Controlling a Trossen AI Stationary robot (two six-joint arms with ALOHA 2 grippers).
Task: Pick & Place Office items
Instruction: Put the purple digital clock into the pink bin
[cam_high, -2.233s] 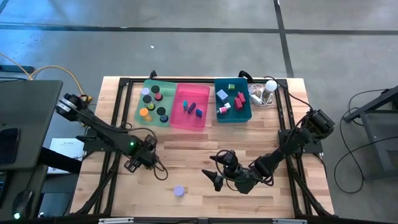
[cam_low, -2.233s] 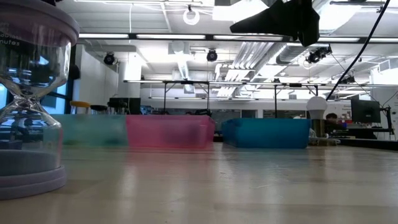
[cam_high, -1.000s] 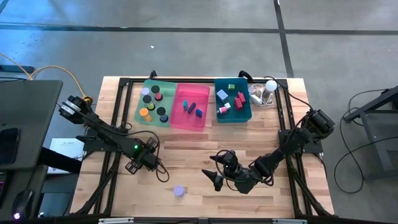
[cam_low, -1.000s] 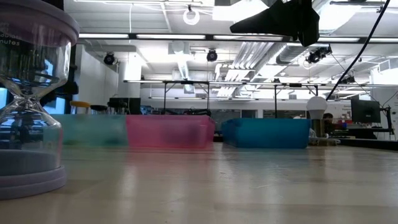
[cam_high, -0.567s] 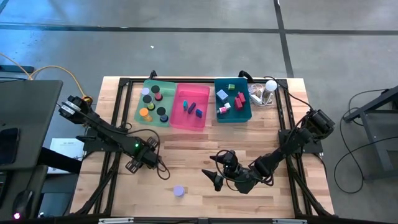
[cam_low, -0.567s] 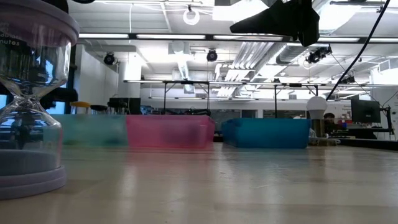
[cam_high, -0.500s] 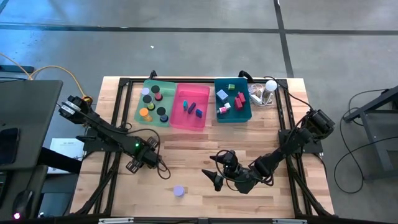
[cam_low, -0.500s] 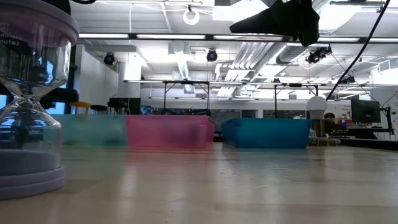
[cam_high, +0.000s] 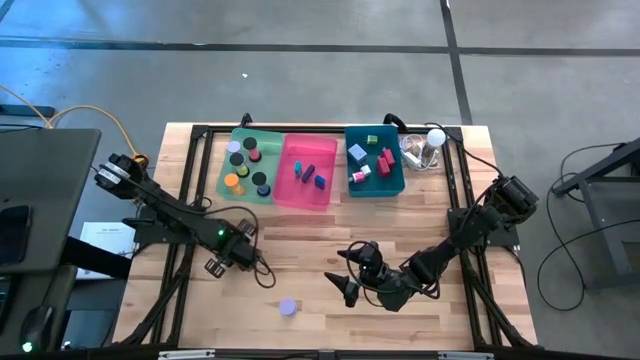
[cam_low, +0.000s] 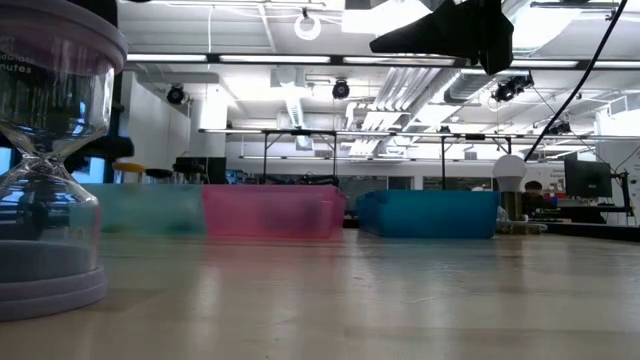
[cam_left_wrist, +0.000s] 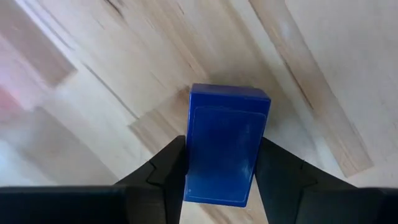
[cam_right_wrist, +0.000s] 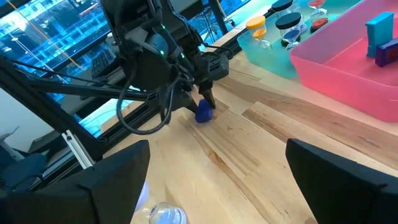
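- Left wrist view: a blue block (cam_left_wrist: 227, 145) is flanked by the left end effector (cam_left_wrist: 221, 168), fingers touching both its sides, grasping it on the counter (cam_left_wrist: 323, 74) toward the left edge.
- The right end effector (cam_high: 349, 277) is held spread wide near the front edge, empty.

Blue block (cam_left_wrist: 227, 146), deep glossy blue. Fingers (cam_left_wrist: 163, 169), black. Surface (cam_high: 320, 230), pale wood in light and tan strips. 3 bins: green bin (cam_high: 224, 166), pink bin (cam_high: 290, 190), teal bin (cam_high: 397, 180). Hourglass (cam_high: 288, 307), lavender caps.
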